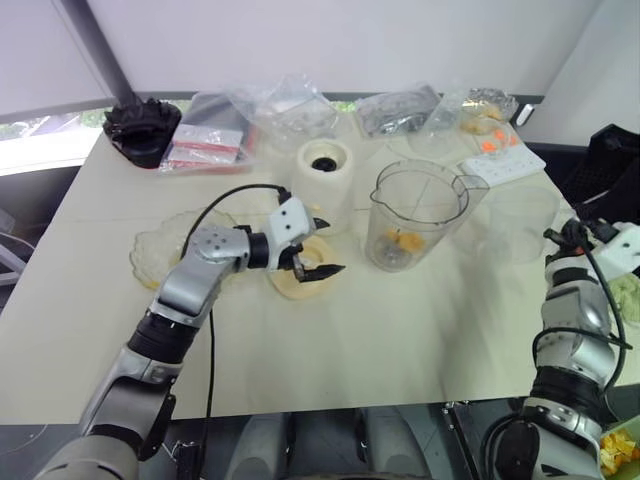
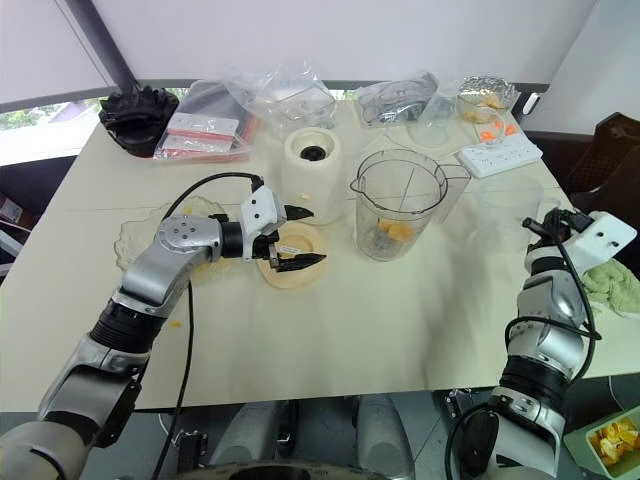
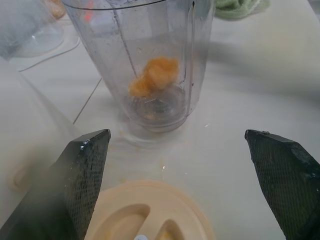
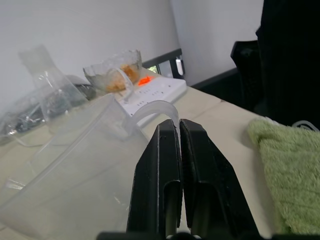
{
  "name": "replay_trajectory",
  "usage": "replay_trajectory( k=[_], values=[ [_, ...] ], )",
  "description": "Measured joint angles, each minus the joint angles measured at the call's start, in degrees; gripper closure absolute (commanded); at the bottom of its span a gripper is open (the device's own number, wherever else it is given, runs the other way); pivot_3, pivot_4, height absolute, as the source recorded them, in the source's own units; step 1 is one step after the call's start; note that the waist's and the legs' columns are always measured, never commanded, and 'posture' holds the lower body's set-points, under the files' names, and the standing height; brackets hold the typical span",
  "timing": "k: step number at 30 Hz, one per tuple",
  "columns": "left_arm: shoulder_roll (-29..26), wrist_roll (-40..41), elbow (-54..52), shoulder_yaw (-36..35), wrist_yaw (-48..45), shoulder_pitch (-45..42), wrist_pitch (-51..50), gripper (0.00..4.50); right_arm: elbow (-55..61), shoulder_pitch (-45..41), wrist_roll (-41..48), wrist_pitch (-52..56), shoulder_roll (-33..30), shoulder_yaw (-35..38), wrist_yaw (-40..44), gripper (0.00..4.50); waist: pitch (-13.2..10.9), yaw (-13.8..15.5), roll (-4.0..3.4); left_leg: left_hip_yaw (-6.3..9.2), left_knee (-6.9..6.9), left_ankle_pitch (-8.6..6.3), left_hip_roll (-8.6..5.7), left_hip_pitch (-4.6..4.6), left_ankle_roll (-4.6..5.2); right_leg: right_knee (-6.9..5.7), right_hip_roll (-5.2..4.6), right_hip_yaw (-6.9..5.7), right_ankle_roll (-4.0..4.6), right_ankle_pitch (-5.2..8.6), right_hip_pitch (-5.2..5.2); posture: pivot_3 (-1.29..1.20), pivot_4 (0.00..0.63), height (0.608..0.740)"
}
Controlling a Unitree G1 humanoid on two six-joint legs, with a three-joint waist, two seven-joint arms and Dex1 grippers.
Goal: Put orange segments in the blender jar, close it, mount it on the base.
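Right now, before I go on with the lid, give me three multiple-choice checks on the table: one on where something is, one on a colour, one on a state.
1. Where are the orange segments?
A. at the bottom of the blender jar
B. on the base
C. on the lid

2. What colour is the base?
A. red with a white socket
B. cream-white with a black socket
C. all black

3. How do the two tools stand?
A. both open
B. left tool shut, right tool open
C. left tool open over the cream lid, right tool shut

Answers:
1 A: the yellow-orange pieces lie by the blade hub inside the clear jar.
2 B: the rounded block behind the lid is cream with a dark round socket on top.
3 C: the left wrist view shows its fingers wide apart above the lid; the right wrist view shows fingers pressed together.
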State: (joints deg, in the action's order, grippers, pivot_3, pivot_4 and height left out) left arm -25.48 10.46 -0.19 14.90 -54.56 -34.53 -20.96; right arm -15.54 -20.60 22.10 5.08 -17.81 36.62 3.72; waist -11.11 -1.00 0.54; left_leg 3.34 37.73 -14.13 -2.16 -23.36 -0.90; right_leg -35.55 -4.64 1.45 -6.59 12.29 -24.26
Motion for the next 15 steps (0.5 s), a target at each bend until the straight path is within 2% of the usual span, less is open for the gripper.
replay_trajectory(
  k=[8, 15],
  values=[
    [-0.1, 0.0, -0.9, 0.0, 0.1, 0.0, -0.1, 0.0, -6.5, 0.1, -0.4, -5.4, -0.1, -0.2, -0.7, 4.42, 0.0, 0.0, 0.0, 0.01, 0.0, 0.0, 0.0, 0.01, 0.0, 0.0, 0.0, 0.0, 0.0, 0.0, 0.0, 0.0, 0.15, 0.74],
    [-0.1, 0.0, -1.0, 0.0, 0.4, 0.0, -0.5, 0.0, -7.2, 4.1, -0.4, -6.8, 0.0, -0.1, -1.9, 4.42, 0.0, 0.0, 0.0, 0.01, 0.0, 0.0, 0.0, 0.01, 0.0, 0.0, 0.0, 0.01, 0.0, 0.0, 0.01, 0.0, 0.15, 0.74]
  ],
)
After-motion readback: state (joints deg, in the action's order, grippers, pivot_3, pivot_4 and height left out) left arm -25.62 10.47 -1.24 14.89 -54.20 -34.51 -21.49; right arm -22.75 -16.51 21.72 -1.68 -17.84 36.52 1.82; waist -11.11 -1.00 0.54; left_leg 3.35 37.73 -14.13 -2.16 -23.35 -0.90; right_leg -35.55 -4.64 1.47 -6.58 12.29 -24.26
